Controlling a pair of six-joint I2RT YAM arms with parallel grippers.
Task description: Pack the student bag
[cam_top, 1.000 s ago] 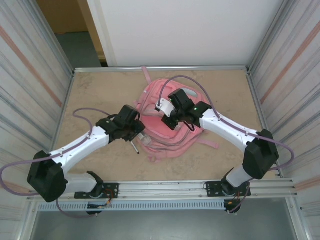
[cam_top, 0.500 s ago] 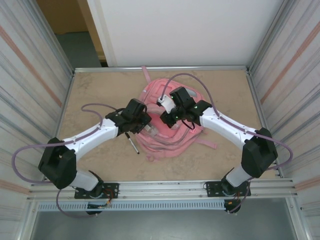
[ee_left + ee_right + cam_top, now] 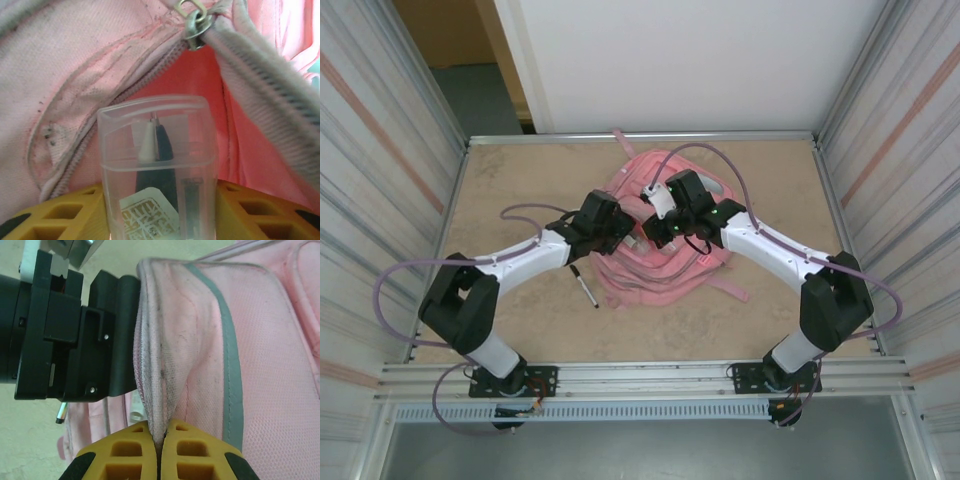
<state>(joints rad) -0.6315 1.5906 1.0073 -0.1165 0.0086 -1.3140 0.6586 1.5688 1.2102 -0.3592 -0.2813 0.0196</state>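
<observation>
The student bag (image 3: 660,272), pink with white trim, lies in the middle of the table. My right gripper (image 3: 161,440) is shut on a fold of its pink flap (image 3: 165,365) and holds the zipped mouth open. My left gripper (image 3: 160,220) carries a clear plastic case (image 3: 157,165) with pens inside, both yellow fingers against its sides. The case points into the bag's red-lit opening (image 3: 200,90), just below the zip puller (image 3: 192,27). From above, the left gripper (image 3: 618,232) and the right gripper (image 3: 656,232) meet over the bag's near-left side.
A black pen (image 3: 584,289) lies on the table left of the bag. The left arm's black wrist (image 3: 65,335) sits close against the lifted flap. A pink strap (image 3: 732,289) trails to the right. Metal walls close in both sides.
My left arm has reached forward and right, bringing the clear case from beside the bag to its opening. The right gripper has shifted slightly back with the flap.
</observation>
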